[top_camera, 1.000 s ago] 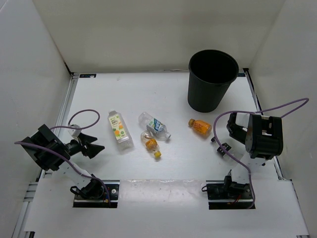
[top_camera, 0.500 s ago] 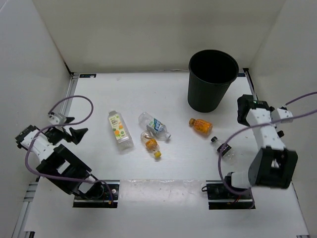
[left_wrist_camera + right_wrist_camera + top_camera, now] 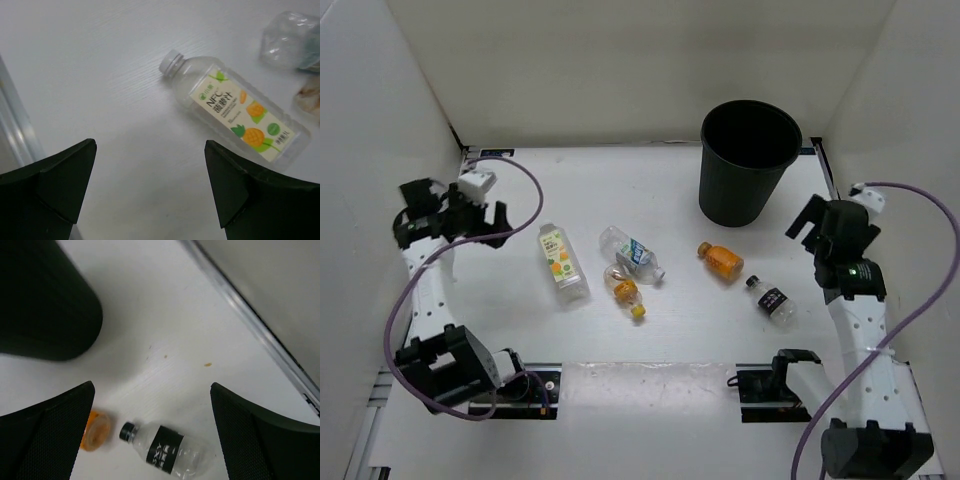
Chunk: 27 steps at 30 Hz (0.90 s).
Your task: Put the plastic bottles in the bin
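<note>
Evidently light, thin-walled and slick, the plastic bottles [image 3: 632, 254] looked apt to dent or roll, so a hold across mid-body, square to the long axis, seemed best. All lay on their sides on the table [image 3: 620, 190], outside the bin [image 3: 735, 200]. Left gripper [image 3: 150, 150], fingers wide, hung to the left of the juice-label bottle [image 3: 240, 117], cap pointing toward the back wall [image 3: 620, 80]; right gripper [image 3: 152, 387], equally wide, over the black-label bottle [image 3: 170, 452], cap toward the orange bottle [image 3: 95, 430].

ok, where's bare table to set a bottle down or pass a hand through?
Free: the back stretch of table left of the bin, and the near strip along the front edge. Crowded: centre, where the blue-label bottle and yellow-cap bottle lie close; tight between the orange bottle and black-label bottle.
</note>
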### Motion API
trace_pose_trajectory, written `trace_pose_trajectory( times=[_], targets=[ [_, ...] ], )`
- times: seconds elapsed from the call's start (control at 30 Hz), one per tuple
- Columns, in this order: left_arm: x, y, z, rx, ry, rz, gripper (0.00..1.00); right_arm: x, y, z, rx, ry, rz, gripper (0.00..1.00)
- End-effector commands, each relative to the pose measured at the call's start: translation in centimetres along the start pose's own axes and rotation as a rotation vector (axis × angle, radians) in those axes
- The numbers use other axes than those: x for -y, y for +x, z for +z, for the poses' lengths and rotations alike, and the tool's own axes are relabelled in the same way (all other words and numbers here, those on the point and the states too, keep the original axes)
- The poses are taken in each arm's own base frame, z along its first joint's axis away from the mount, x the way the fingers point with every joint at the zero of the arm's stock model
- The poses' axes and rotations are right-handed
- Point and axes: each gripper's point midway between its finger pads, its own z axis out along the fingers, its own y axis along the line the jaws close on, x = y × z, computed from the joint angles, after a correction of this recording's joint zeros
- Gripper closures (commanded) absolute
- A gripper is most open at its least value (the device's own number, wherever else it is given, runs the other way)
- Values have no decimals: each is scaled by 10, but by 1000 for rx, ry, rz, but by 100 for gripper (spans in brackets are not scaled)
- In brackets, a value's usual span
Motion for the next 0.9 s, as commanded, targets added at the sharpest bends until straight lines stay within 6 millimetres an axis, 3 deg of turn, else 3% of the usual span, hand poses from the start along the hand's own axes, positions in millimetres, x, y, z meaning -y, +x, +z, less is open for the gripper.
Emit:
trace_pose_trajectory(
  times=[0.0, 0.03, 0.07, 0.13, 0.2, 0.3, 0.37, 0.43, 0.5, 0.7, 0.87],
  targets=[
    [-43, -24, 8, -141, -383, -27, 0, -35, 47, 2, -225, -213, -224, 0],
    [-30, -35, 20, -156, -371, 42, 0, -43, 64, 4, -304, -251, -302, 0],
    [-32, -46, 23, -160, -398, 67, 0, -46, 77, 1, -356, -275, -351, 0],
    [-38, -74, 17, -133, -462, 111, 0, -51, 107, -11, -471, -341, -493, 0],
    [-42, -94, 11, -86, -480, 94, 0, -44, 120, -19, -520, -315, -560, 0],
    [-56, -127, -14, 10, -614, -37, 0, -40, 140, -22, -619, -301, -636, 0],
    [-72, -147, -44, 90, -785, -172, 0, -39, 144, -23, -634, -309, -665, 0],
    [-81, -153, -70, 129, -904, -227, 0, -40, 153, -25, -665, -323, -677, 0],
    [-77, -158, -86, 147, -914, -191, 0, -39, 155, -23, -676, -322, -689, 0],
    [-54, -159, -104, 199, -848, -142, 0, -34, 172, -11, -788, -282, -791, 0],
    [-68, -146, -123, 164, -984, -170, 0, -20, 181, -1, -835, -195, -868, 0]
  ],
)
